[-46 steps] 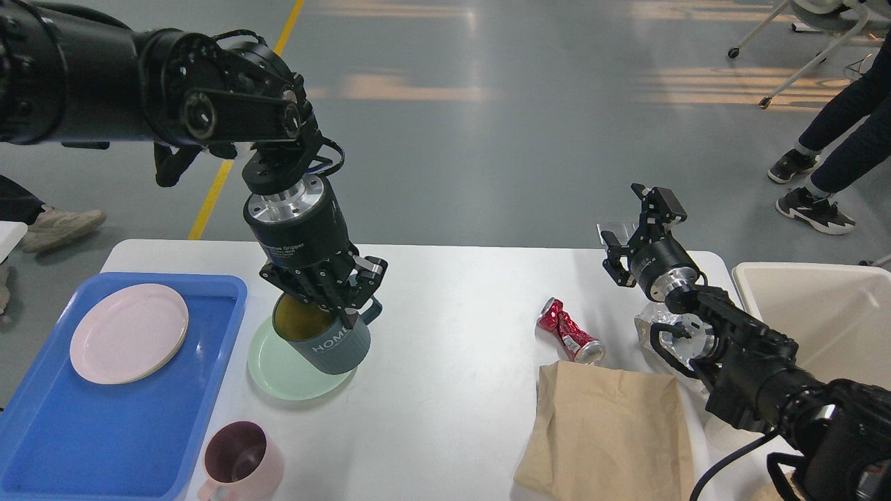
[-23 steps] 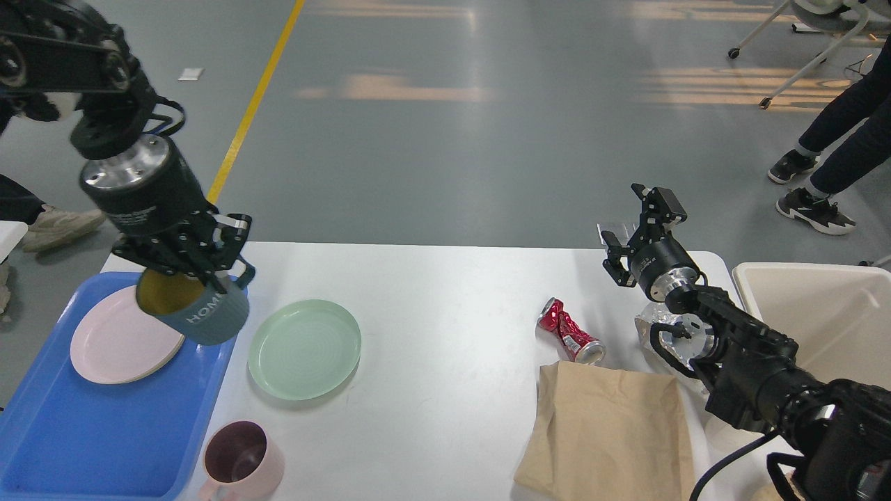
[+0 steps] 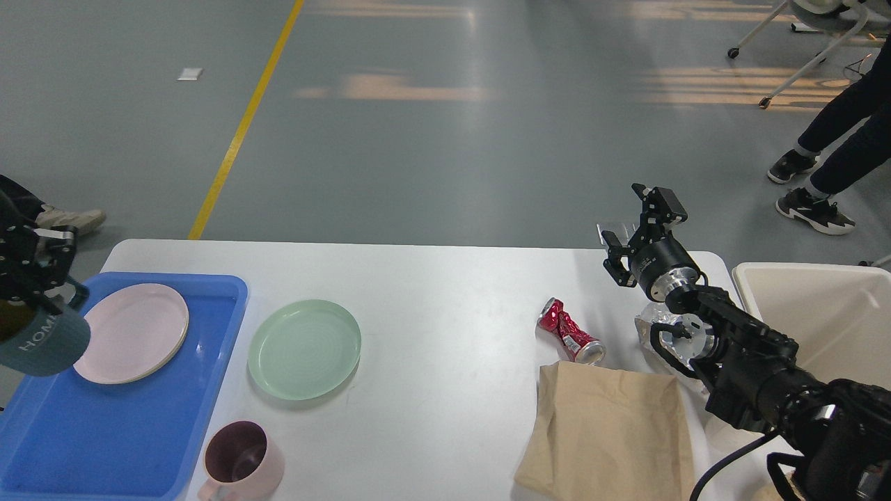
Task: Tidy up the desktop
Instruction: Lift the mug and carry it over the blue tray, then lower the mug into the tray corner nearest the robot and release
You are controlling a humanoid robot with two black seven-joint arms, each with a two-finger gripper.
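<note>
**Mug carried at the left edge, rubbish lying on the right**

The desktop [image 3: 445, 334] fills the lower half of the head view, its far edge running across the middle. The blue tray [image 3: 139, 445] lies on its left end and the beige bin [image 3: 828, 313] stands at its right end. A brown paper bag [image 3: 605, 431] lies flat near the front right. On the tray rests a pink plate [image 3: 132, 332]; just beside the tray sits a green plate [image 3: 305, 348].

The right gripper [image 3: 637, 233] hovers above the far right corner, jaws apart and holding nothing. The left gripper [image 3: 28, 271], half cut off by the left edge, is clamped on the rim of a grey-blue mug [image 3: 43, 344] held over the tray's left side.

A pink mug [image 3: 240, 463] stands at the front edge. A crushed red can [image 3: 569, 330] lies touching the bag's far edge, with crumpled foil [image 3: 651, 323] near it.
</note>
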